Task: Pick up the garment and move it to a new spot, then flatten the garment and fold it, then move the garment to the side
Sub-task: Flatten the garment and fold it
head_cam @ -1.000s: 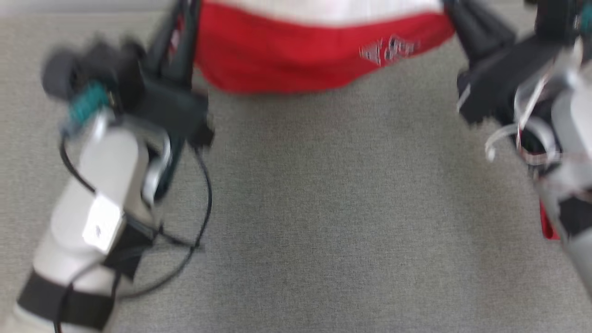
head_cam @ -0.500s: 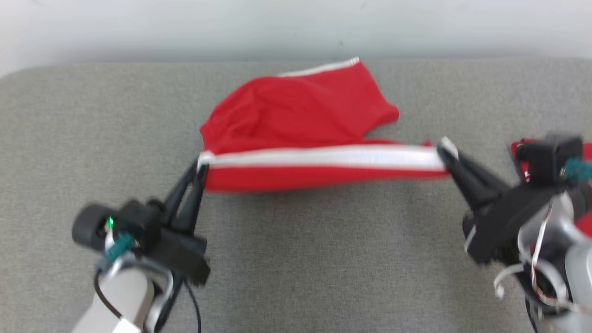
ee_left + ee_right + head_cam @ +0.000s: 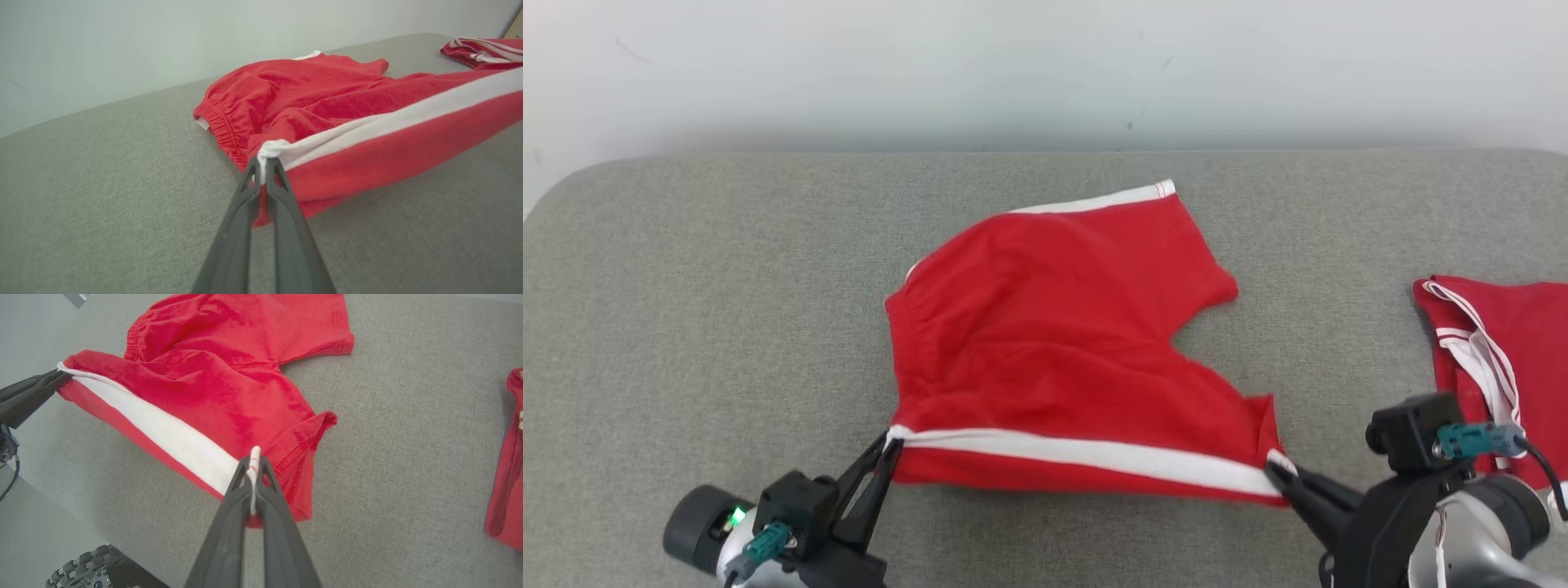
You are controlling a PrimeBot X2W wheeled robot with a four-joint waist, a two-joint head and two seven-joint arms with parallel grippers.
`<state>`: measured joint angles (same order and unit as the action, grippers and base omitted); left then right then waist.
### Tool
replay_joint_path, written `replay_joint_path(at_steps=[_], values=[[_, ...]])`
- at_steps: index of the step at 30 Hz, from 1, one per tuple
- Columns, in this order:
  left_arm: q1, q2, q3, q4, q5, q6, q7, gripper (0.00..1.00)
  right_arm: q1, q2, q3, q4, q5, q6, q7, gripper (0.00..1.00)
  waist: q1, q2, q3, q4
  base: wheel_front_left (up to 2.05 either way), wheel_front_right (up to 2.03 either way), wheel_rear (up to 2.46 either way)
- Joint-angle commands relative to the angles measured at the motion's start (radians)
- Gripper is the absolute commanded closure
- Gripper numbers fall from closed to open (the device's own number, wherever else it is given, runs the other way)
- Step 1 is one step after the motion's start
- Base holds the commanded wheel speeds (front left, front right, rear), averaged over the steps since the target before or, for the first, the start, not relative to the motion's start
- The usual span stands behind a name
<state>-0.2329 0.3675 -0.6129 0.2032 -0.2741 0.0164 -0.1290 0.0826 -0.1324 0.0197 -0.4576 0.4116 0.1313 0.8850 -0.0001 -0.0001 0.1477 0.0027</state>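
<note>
**Red shorts stretched between both grippers, ready to be laid flat**

I see a pair of red shorts [image 3: 1054,343] near the middle of a grey fabric-covered desk [image 3: 727,286]. The far leg and the elastic waistband rest on the surface. The near edge, which carries a white side stripe [image 3: 1086,459], is raised a little off it and pulled into a straight line.

The left gripper [image 3: 892,441] has its jaws clamped on the waistband end of the stripe. The right gripper [image 3: 1278,472] has its jaws clamped on the hem end. A second red garment with white trim [image 3: 1511,351] lies well apart at the right edge of the desk.

I judge this to be the flattening step, with folding not yet begun. Next I need to lower the near edge evenly. I should keep the stripe taut so no crease sets in, and open both jaws only once the cloth lies flat.
</note>
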Motion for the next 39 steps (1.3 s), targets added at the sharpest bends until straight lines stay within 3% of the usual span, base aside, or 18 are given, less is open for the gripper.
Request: replay_joint_path(at_steps=[1, 13, 21, 31, 39], values=[[0.011, 0.011, 0.003, -0.006, 0.002, 0.005, 0.007, 1.0, 0.011, -0.009, -0.002, -0.008, 0.007, -0.001, 0.01, 1.0, 0.0001, 0.0001, 0.0, -0.001, 0.0, 0.0, 0.0], [0.181, 0.045, 0.026, -0.154, -0.038, 0.12, 0.096, 1.0, 0.156, -0.003, 0.009, -0.093, 0.066, -0.001, 0.18, 1.0, 0.0001, 0.0001, -0.038, -0.017, 0.0, 0.0, 0.0], [0.253, 0.087, 0.046, -0.294, -0.048, 0.169, 0.139, 1.0, 0.165, -0.013, -0.013, -0.155, 0.076, -0.001, 0.194, 1.0, 0.0001, 0.0001, -0.034, -0.016, 0.0, 0.0, 0.0], [0.13, 0.043, 0.051, -0.29, -0.045, 0.166, 0.157, 1.0, -0.047, -0.051, 0.0, -0.034, 0.076, -0.001, 0.064, 1.0, 0.0001, 0.0001, 0.0, 0.007, 0.0, 0.0, 0.0], [-0.02, -0.019, 0.042, -0.226, -0.041, 0.148, 0.18, 1.0, -0.263, -0.169, 0.069, 0.135, 0.057, -0.001, -0.018, 1.0, 0.0001, 0.0001, 0.057, 0.047, 0.0, 0.0, 0.0]])
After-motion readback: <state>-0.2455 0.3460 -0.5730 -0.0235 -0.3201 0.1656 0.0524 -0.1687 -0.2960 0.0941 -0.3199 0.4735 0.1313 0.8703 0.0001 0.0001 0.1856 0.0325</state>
